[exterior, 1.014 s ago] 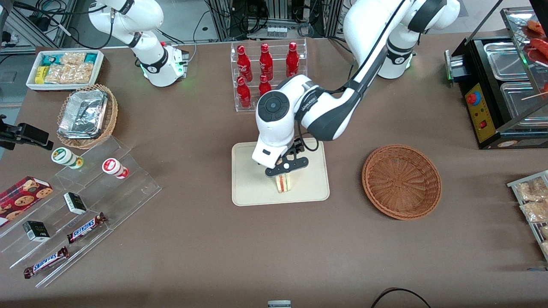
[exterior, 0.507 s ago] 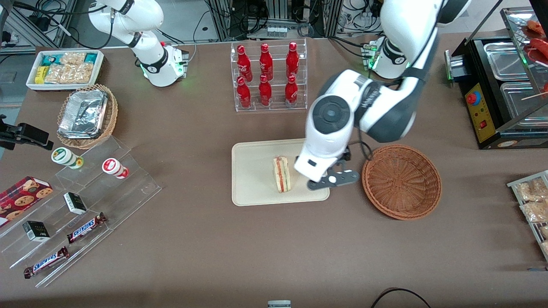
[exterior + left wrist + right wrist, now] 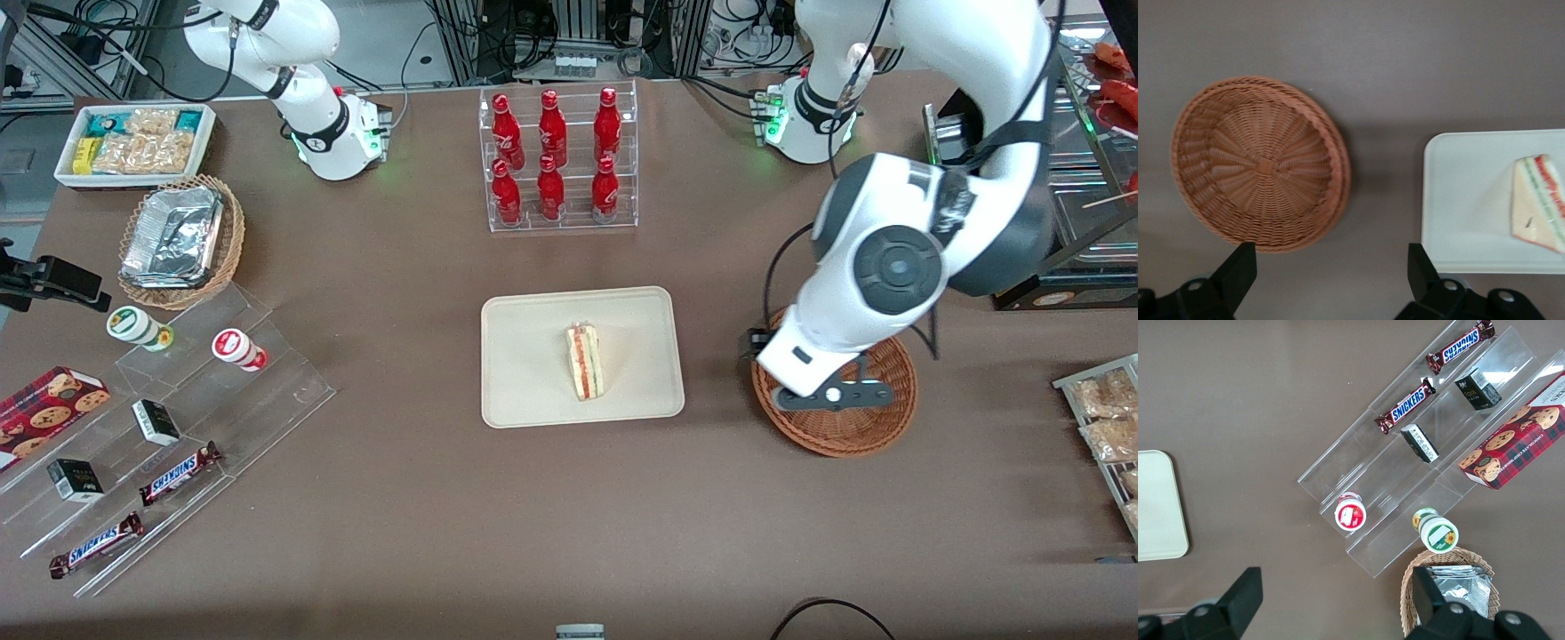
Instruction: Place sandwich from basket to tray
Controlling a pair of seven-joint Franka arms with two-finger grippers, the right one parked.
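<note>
Lying nearest the front camera, two bars marked SNICKERS (image 3: 176, 474) rest on clear acrylic steps (image 3: 222, 391) toward the parked arm's end. Bare brown table (image 3: 569, 516) surrounds the tray (image 3: 524, 356), where the sandwich (image 3: 585, 361) sits, well inside the rim. Beside it, the gripper (image 3: 833, 395) hangs above the basket (image 3: 836, 431), fingers (image 3: 1238, 263) spread apart, holding nothing. Farthest, red bottles (image 3: 551, 147) stand racked, labels unreadable.

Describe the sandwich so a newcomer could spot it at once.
Start at the rack of red bottles; nearer the front camera lies a cream tray. The sandwich rests on it: a pale bread wedge with red and green filling stripes, the tray's only item. The gripper hangs open above the basket.
</note>
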